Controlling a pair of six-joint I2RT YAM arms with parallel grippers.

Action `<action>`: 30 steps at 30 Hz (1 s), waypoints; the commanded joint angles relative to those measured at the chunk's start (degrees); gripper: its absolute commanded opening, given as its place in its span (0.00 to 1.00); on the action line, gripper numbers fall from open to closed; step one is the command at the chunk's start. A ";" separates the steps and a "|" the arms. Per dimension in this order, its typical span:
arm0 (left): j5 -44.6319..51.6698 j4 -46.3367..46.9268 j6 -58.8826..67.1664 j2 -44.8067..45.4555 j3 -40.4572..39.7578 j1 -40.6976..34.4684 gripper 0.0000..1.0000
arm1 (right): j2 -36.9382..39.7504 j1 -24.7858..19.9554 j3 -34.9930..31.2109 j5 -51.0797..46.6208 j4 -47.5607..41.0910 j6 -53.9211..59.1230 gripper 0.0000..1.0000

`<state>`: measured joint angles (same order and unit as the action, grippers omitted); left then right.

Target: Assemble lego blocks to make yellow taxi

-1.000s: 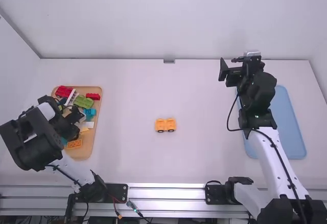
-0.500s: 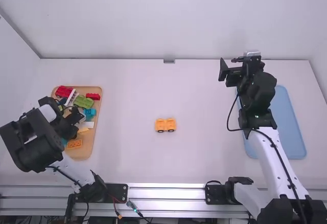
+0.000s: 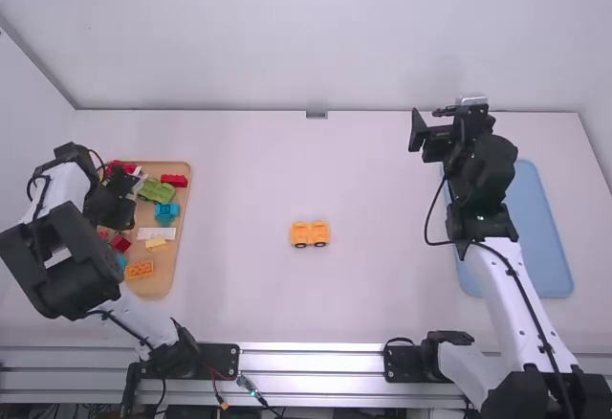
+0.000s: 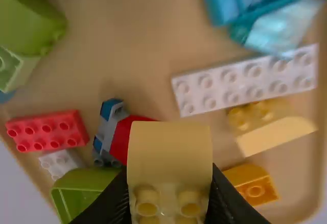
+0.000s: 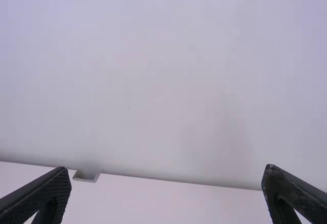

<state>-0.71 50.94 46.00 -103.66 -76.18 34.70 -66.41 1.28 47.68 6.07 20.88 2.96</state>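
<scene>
Over the orange-tan tray my left gripper point(image 3: 128, 199) hangs above the left-hand part of the bricks. In the left wrist view, my left gripper point(image 4: 171, 196) is shut on a pale yellow block point(image 4: 169, 155) with a rounded top and studs facing down the picture. An orange-yellow car base point(image 3: 310, 234) with dark wheels stands alone mid-table. At the right, my right gripper point(image 3: 430, 124) is raised near the blue tray; in the right wrist view, the right gripper point(image 5: 166, 188) is open, nothing between its fingers.
The tan tray point(image 3: 163, 283) holds a white brick point(image 4: 245, 81), a red brick point(image 4: 48, 131), an orange brick point(image 4: 253, 184), a teal piece point(image 4: 225, 1) and green pieces. A blue tray point(image 3: 540, 237) lies under the right arm.
My left gripper has moved up the picture, toward the far part of the tan tray, uncovering red pieces nearer the camera. The right arm and the car base have stayed still.
</scene>
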 commanded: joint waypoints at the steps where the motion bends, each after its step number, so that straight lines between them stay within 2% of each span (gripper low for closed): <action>1: 3.48 1.05 -5.73 0.28 -2.03 -4.37 0.20 | 1.18 0.28 2.08 -0.04 0.35 -0.15 0.99; 6: 2.67 -0.85 -7.13 0.28 -1.92 -15.32 0.18 | 1.18 0.26 2.08 0.13 -0.20 -0.13 0.99; 10: 3.10 -0.96 0.35 0.28 -0.42 -27.21 0.18 | 1.18 0.26 2.08 0.13 -0.63 -0.13 0.99; 11: 3.10 -0.96 0.35 0.28 -0.42 -27.21 0.18 | 1.18 0.26 2.08 0.13 -0.63 -0.13 0.99; 14: 4.68 -0.37 8.35 0.28 1.55 -36.02 0.16 | 1.16 0.26 2.08 0.13 -1.49 -0.11 0.99; 17: 4.59 -3.39 9.84 0.26 4.00 -41.88 0.19 | 1.16 0.28 2.08 0.13 -2.38 -0.13 0.99; 20: 4.83 -7.98 6.25 0.26 6.23 -45.70 0.24 | 1.16 0.15 2.08 -0.07 -3.23 -0.11 0.99; 22: 4.57 -12.46 0.09 0.26 8.39 -48.78 0.21 | 1.16 0.20 2.08 -0.04 -3.78 0.20 0.99; 27: 4.94 -17.27 -11.78 0.26 11.50 -52.98 0.22 | 1.16 0.15 2.08 -0.07 -4.44 0.55 0.99; 28: 4.79 -18.10 -18.32 0.26 12.52 -54.45 0.09 | 1.16 0.17 2.08 -0.02 -4.72 1.38 0.99; 30: 4.81 -17.75 -26.56 0.26 13.07 -55.84 0.03 | 1.16 0.17 2.08 -0.09 -4.87 2.14 0.99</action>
<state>3.42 32.75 33.15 -103.66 -64.16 -19.79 -66.41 1.28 47.68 6.13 15.92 3.95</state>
